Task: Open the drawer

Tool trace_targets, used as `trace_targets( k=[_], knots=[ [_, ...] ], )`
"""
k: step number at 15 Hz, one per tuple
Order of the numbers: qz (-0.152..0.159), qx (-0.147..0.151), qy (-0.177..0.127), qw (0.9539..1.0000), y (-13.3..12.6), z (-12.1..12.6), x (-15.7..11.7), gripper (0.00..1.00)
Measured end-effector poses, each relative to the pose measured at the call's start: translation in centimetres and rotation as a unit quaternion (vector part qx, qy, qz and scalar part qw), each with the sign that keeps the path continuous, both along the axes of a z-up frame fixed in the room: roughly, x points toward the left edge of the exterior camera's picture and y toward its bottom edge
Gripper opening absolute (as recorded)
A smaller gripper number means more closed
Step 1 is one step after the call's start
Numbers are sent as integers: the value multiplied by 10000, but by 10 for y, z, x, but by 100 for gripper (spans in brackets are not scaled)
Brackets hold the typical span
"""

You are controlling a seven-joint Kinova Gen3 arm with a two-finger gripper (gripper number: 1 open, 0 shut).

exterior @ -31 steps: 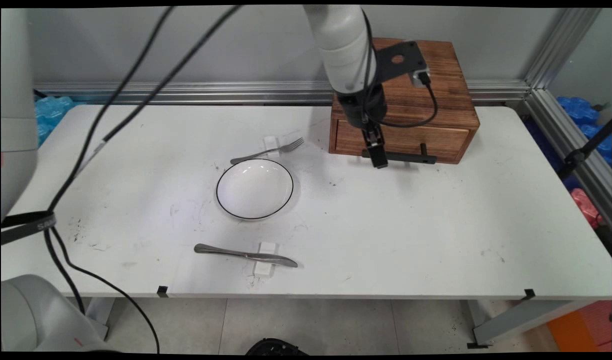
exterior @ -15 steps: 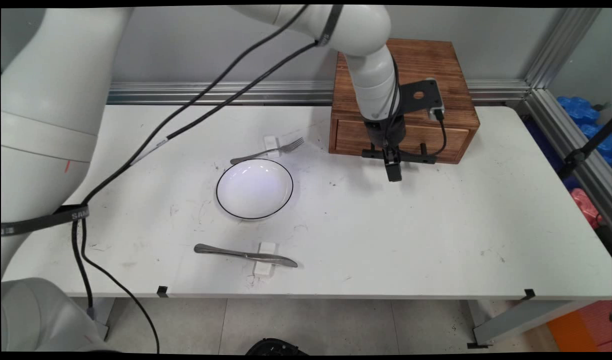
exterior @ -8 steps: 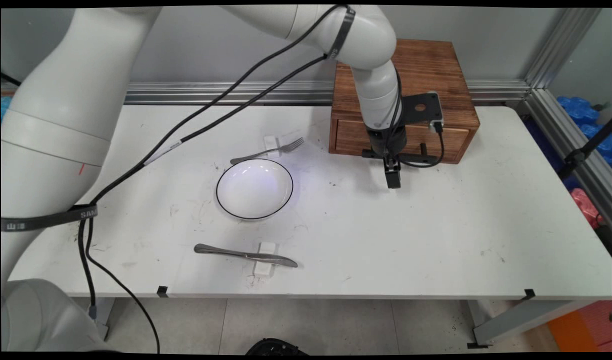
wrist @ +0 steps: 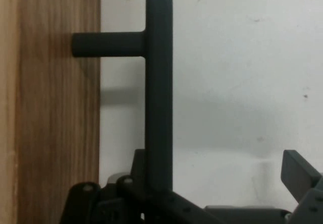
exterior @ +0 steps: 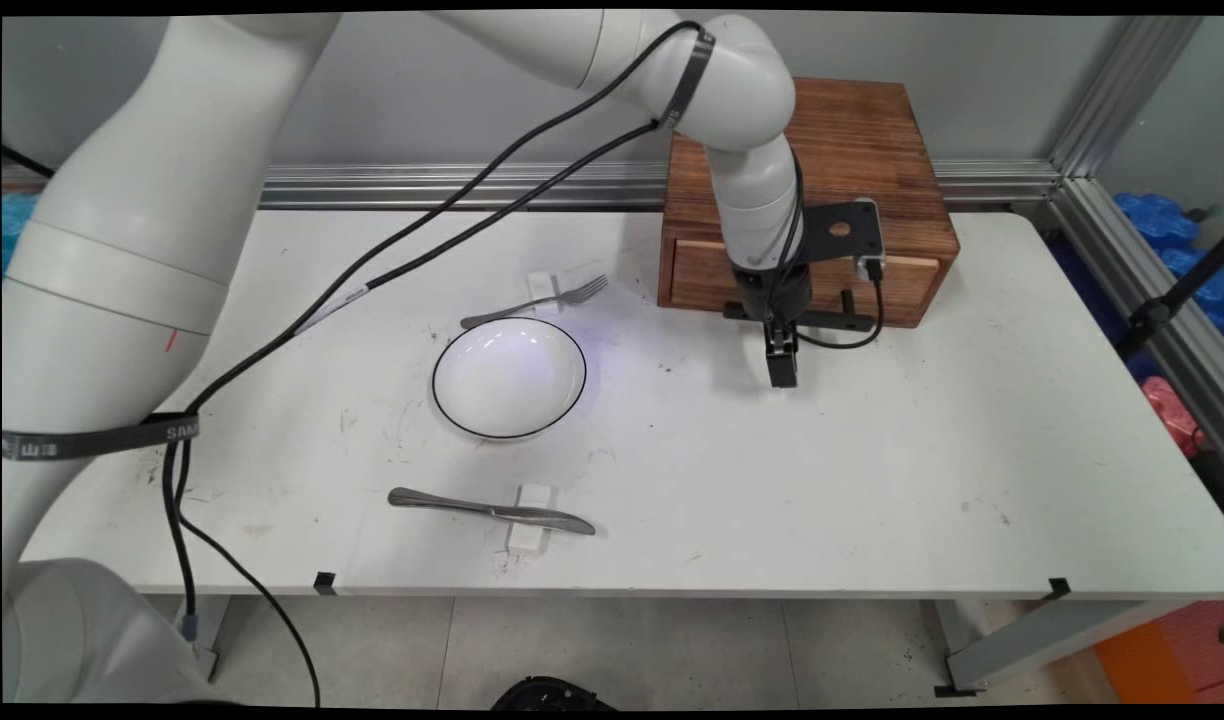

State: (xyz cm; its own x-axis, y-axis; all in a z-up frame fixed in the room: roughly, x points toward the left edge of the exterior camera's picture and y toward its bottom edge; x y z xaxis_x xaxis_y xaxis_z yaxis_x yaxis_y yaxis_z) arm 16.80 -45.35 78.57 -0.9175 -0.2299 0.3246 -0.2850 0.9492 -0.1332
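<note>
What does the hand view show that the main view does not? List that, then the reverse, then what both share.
Only the hand view: white table showing in the gap between the black handle bar and the drawer front, and one finger far out to the side of the bar.
Only the main view: the bowl, fork, knife, the wooden box's top and the arm.
Both: the handle, the drawer front, the table and the gripper at the handle.
</note>
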Motion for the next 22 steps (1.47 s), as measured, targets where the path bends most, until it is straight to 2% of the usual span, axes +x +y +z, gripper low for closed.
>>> trace_targets(
  k=[6, 10, 16, 22],
  knots=[
    [-108, 116, 12, 9999, 14, 0, -5, 100],
    [-97, 145, 134, 9998, 25, 3, -8, 100],
    [-427, 217, 66, 9988, 58, 5, -12, 100],
    [-502, 363, 32, 9981, 88, 8, -18, 100]
  ],
)
